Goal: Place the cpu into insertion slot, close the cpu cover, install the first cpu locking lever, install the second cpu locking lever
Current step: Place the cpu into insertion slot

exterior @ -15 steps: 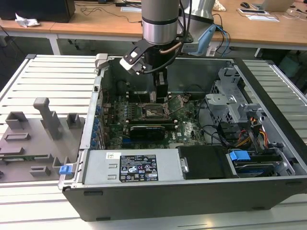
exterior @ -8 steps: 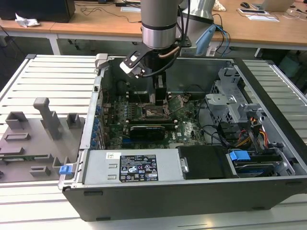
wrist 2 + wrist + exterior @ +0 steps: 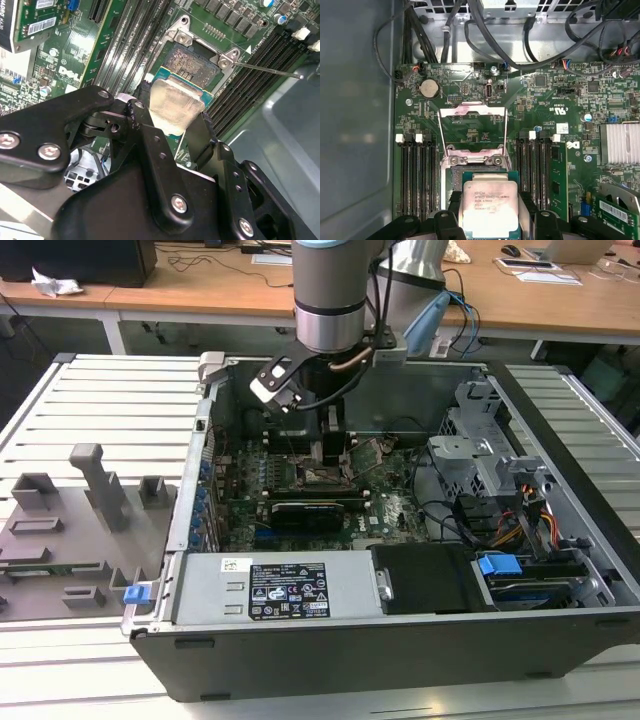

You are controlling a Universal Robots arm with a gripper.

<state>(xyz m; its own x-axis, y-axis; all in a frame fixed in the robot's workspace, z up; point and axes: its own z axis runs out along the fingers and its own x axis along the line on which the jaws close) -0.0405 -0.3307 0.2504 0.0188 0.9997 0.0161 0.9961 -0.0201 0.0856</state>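
My gripper [image 3: 172, 107] is shut on the cpu [image 3: 175, 102], a small square chip with a silvery top on a green base. Black fingers [image 3: 145, 112] clamp two opposite edges. In the first wrist view the cpu [image 3: 490, 207] hangs partly over the insertion slot [image 3: 475, 172], whose dark pin grid [image 3: 192, 62] lies exposed just beyond the chip. The cpu cover [image 3: 470, 106] stands swung open past the socket, and thin wire levers [image 3: 439, 145] are raised beside it. In the exterior view the gripper [image 3: 333, 435] reaches down into the open computer case above the socket [image 3: 325, 477].
Long black memory slots [image 3: 417, 175] flank the socket on both sides. A black card [image 3: 305, 512], power supply [image 3: 270, 590], drive cage [image 3: 480, 455] and loose cables [image 3: 520, 520] crowd the case. A finned heatsink [image 3: 620, 142] sits nearby. A grey fixture plate [image 3: 70, 530] lies outside the case.
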